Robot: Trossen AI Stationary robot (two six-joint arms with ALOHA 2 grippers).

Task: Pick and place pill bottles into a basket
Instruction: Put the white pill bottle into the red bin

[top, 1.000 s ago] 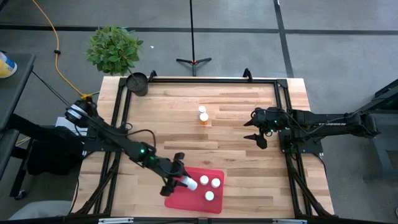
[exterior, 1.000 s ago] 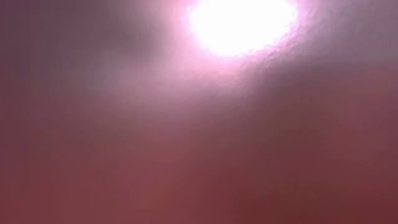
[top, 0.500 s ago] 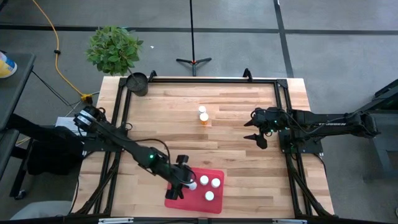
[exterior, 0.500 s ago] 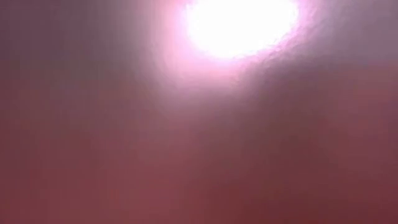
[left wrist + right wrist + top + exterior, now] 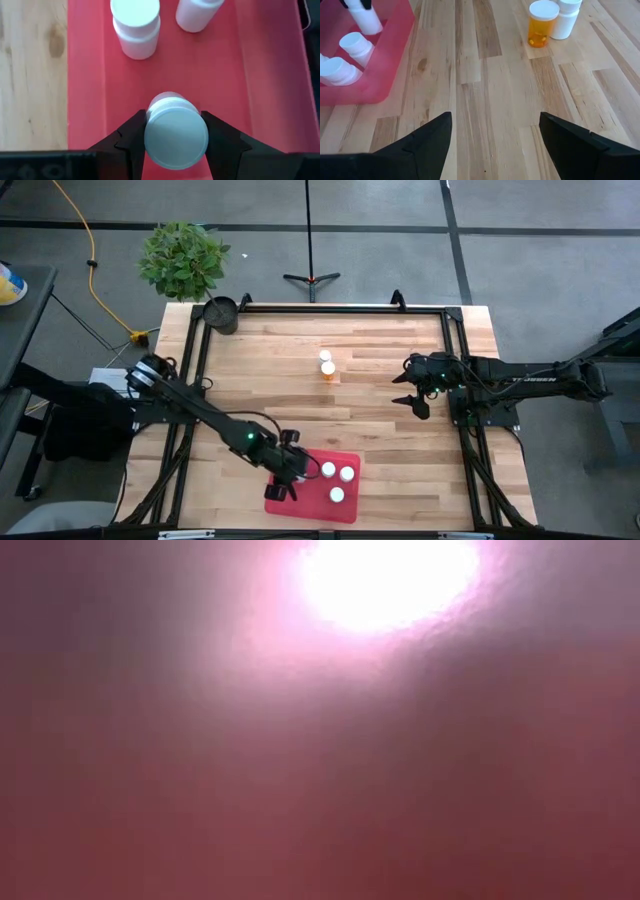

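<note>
Pale lettering is running along my right arm (image 5: 530,378) in the high view, and I am reading it as "TROSSEN". The bottle caps (image 5: 176,135) and the red basket (image 5: 220,65) are showing no print that I can make out. Nothing else is carrying readable text.

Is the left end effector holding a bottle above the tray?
Yes, in the left wrist view the left end effector is shut on a white-capped bottle above the red tray.
</note>
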